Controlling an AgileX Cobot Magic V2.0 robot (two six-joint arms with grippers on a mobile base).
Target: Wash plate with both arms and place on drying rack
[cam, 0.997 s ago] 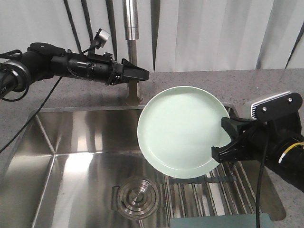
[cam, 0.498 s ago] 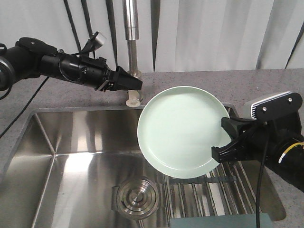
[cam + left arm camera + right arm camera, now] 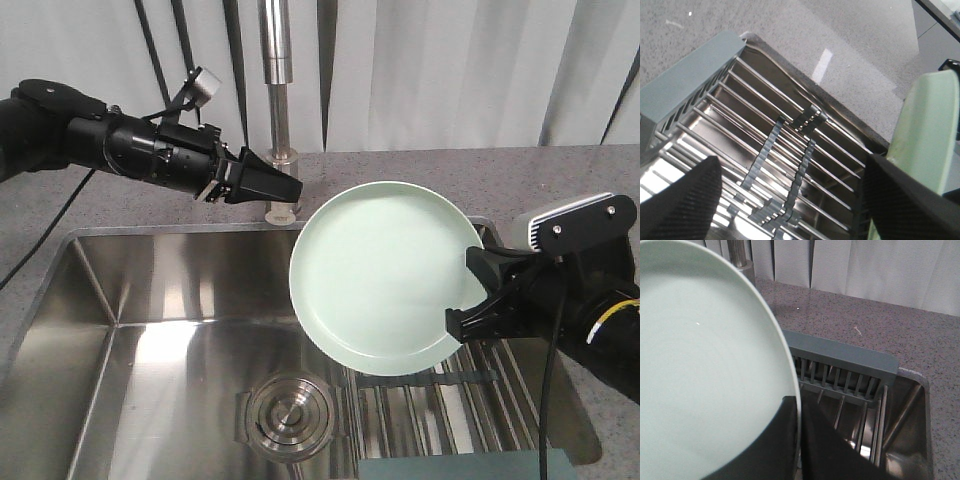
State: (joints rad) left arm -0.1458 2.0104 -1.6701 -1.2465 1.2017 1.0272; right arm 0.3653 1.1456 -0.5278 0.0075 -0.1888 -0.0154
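The pale mint-green plate (image 3: 380,275) is held tilted on edge above the sink, face toward the front camera. My right gripper (image 3: 468,300) is shut on its lower right rim; in the right wrist view the rim of the plate (image 3: 705,365) sits pinched in the right gripper (image 3: 799,415). My left gripper (image 3: 290,188) hangs open and empty by the faucet base, just up-left of the plate and apart from it. The left wrist view shows the left gripper (image 3: 790,165) looking down on the drying rack (image 3: 790,120), with the plate's edge (image 3: 930,130) at right.
The drying rack (image 3: 430,410) spans the sink's right end below the plate. A round steel drain (image 3: 290,412) sits in the basin floor. The faucet column (image 3: 275,60) rises behind the left gripper. Grey counter (image 3: 560,170) surrounds the steel sink (image 3: 150,320).
My left arm has drawn back a little to the left and its gripper has stayed at about the same height, in front of the faucet base. The plate and right arm have stayed put.
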